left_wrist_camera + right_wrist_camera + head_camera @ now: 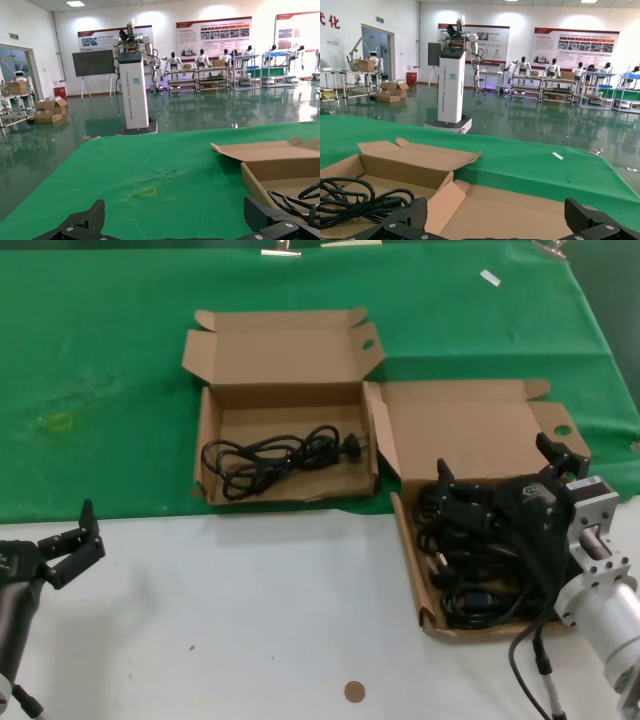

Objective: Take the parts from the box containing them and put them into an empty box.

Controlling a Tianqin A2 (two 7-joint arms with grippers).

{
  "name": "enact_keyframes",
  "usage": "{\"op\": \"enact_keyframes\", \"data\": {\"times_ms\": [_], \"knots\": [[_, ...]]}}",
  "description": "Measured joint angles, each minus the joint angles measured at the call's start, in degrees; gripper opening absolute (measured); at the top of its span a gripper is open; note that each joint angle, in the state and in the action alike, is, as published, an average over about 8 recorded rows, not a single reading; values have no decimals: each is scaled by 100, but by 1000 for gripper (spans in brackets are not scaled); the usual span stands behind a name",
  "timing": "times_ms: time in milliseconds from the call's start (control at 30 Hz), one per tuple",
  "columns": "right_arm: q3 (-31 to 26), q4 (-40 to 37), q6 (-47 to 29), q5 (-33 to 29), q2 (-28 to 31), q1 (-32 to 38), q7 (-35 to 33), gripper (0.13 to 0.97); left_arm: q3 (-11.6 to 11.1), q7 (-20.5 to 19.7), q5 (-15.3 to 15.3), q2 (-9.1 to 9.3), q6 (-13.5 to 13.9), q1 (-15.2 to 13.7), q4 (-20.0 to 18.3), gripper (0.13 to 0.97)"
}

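The right gripper (497, 472) is held spread wide over the cables (480, 565) in the box (470, 420) near the table's right edge. The left gripper (70, 540), fingers apart, is parked at the front-left corner.

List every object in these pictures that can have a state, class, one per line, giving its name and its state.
Left box: lid flap open, one coiled black cable inside.
Right box: lid flap open, holds a pile of black cables.
Right gripper: fingers open, above the right box's pile, holding nothing.
Left gripper: fingers open, empty, over the white table, away from both boxes.
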Motion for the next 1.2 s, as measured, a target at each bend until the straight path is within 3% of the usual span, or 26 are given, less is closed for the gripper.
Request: {"op": "enact_keyframes", "data": {"times_ms": [1200], "knots": [[0, 0, 0, 0, 0, 0, 0, 966, 0, 0, 0, 0, 0, 0, 0, 966]]}}
